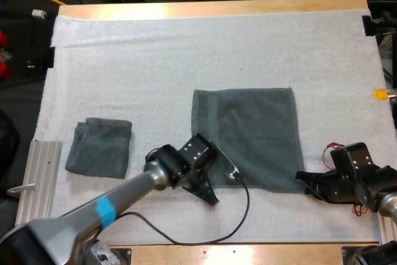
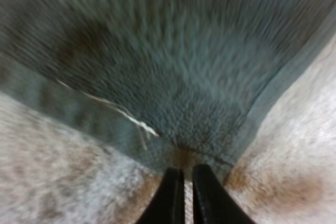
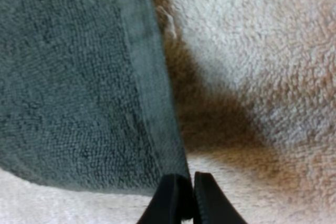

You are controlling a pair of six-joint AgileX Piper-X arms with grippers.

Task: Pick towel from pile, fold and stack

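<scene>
A dark grey-green towel [image 1: 248, 134] lies spread flat on the white mat [image 1: 155, 60]. My left gripper [image 1: 209, 194] is down at its near left corner. In the left wrist view the corner of the towel [image 2: 173, 77] ends right at my fingertips [image 2: 170, 192], which are pinched almost together on it. My right gripper [image 1: 304, 179] sits at the near right corner. In the right wrist view the hem of the towel [image 3: 142, 77] runs straight into that gripper's closed fingertips [image 3: 173, 198]. A folded towel [image 1: 99, 147] rests at the mat's left side.
A ribbed metal block [image 1: 38, 178] stands at the mat's near left edge. The mat's far third is bare, and a strip of mat lies between both grippers and the table's near wooden edge [image 1: 248, 254].
</scene>
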